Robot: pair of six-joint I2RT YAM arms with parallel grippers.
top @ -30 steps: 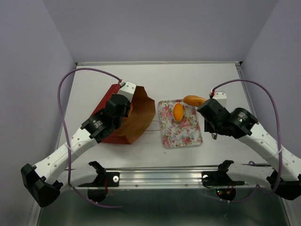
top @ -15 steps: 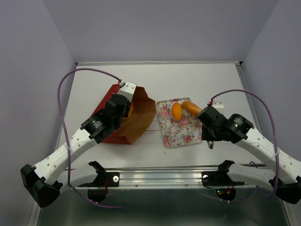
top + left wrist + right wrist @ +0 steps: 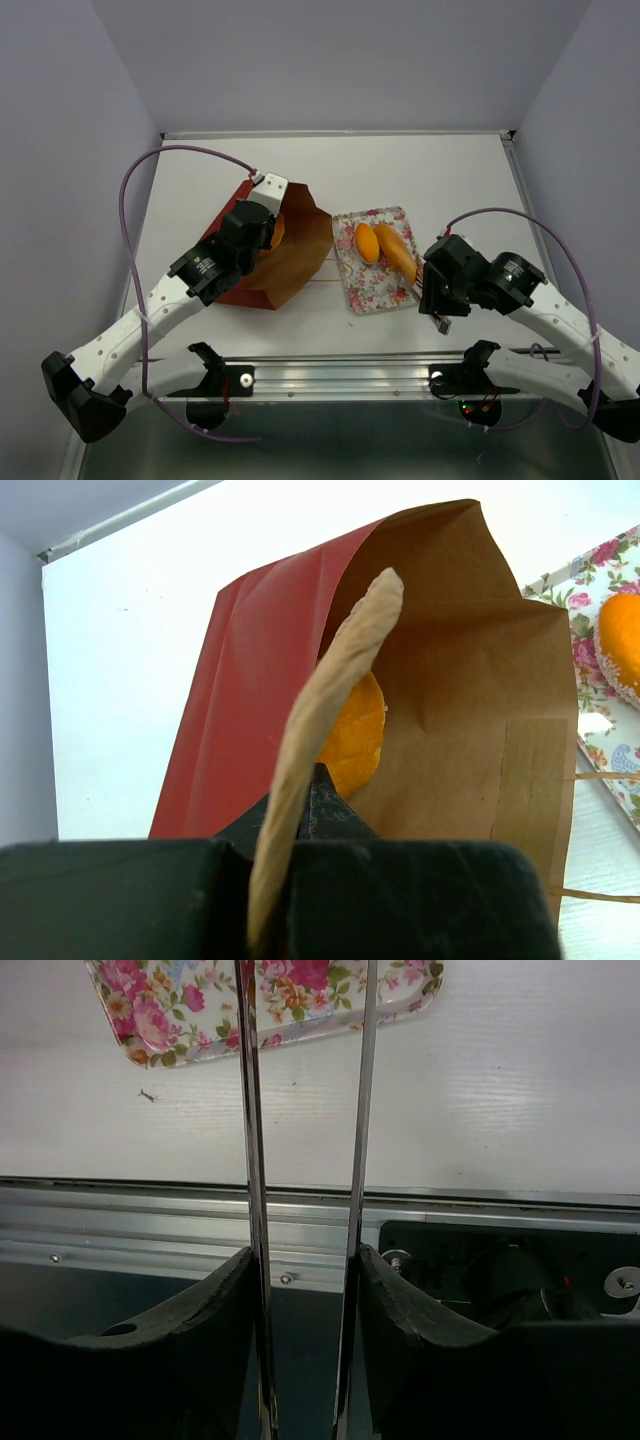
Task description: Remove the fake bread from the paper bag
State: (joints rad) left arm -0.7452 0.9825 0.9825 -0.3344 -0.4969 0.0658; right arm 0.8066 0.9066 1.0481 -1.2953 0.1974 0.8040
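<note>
Near the near edge of the tabletop [image 3: 400, 170], right of middle, metal tongs [image 3: 247, 1110] are gripped by the right claw [image 3: 305, 1270], their blades apart with nothing between. Just beyond, two loaves [image 3: 367, 242] [image 3: 397, 252] are laid side by side on the floral tray [image 3: 375, 292]. Further left, the paper bag [image 3: 450, 710] is pinched at its rim by the left claw [image 3: 300, 790]; one orange bread piece [image 3: 355, 735] is seen inside.

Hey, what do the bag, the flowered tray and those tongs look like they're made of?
The paper bag: kraft paper, matte brown inside, smoother red outside; it creases and folds. The floral tray: probably plastic or melamine with a glossy print, judging by its thin rigid rim; hard to confirm. The tongs: polished metal, thin mirror-bright strips.
</note>
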